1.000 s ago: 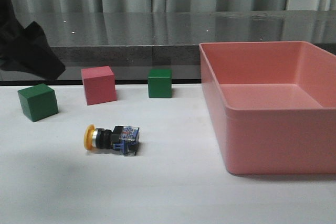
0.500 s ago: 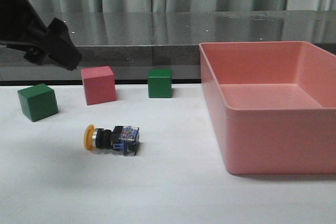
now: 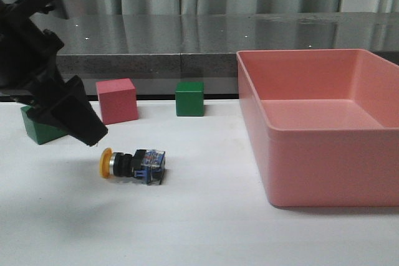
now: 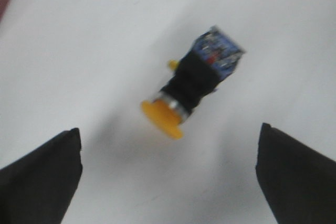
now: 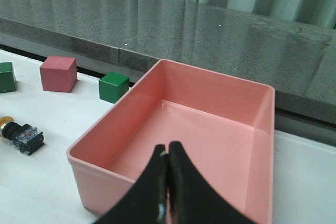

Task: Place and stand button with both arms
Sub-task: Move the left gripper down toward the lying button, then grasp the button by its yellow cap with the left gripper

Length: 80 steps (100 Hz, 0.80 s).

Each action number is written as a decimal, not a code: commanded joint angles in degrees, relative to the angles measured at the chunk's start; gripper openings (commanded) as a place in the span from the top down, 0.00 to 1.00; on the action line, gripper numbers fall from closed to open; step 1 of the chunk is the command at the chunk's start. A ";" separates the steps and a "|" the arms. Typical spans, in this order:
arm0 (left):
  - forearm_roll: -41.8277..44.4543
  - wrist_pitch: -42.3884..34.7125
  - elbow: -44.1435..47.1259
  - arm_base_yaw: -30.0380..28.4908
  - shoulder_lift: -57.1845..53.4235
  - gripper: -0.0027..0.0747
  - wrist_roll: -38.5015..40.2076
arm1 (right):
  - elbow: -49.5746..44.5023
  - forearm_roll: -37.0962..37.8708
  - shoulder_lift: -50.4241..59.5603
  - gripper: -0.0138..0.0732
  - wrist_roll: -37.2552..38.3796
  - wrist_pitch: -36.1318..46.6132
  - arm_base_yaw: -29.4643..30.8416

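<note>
White bench before grey curtains, with the left arm near a fallen button.

From the front, we see the button [image 3: 133, 164] lying on its side toward the bench's front-left, long axis running left to right, yellow cap leftward; the left gripper [image 3: 78, 118] hangs just above and left of the cap, hiding part of a green cube [image 3: 41, 130]. In the left wrist view, its fingers [image 4: 39, 182] are spread wide, the blurred button between and beyond them, untouched. In the right wrist view, the right gripper [image 5: 167, 182] is pressed together over the pink bin [image 5: 184, 129], well apart from the button. We judge the left arm nearer.
</note>
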<state>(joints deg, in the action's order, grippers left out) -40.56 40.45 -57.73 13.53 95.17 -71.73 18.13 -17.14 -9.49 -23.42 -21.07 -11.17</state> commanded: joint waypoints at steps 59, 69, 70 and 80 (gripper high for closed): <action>-36.18 10.81 -0.97 -8.62 3.05 0.14 -55.94 | 1.54 -0.76 -0.40 0.91 -0.20 3.97 0.40; -38.91 11.13 0.63 -8.73 3.31 0.14 -61.25 | 1.54 -0.76 -0.40 0.91 -0.20 3.97 0.40; -39.04 11.24 0.90 -8.73 3.31 0.14 -61.52 | 1.54 -0.76 -0.40 0.91 -0.20 3.97 0.40; -40.68 12.85 2.47 -8.73 4.72 0.14 -64.80 | 1.54 -0.76 -0.40 0.91 -0.20 3.97 0.40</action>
<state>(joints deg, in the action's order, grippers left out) -76.59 49.06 -55.35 4.73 100.99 -133.00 18.13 -17.14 -9.49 -23.42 -21.07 -11.17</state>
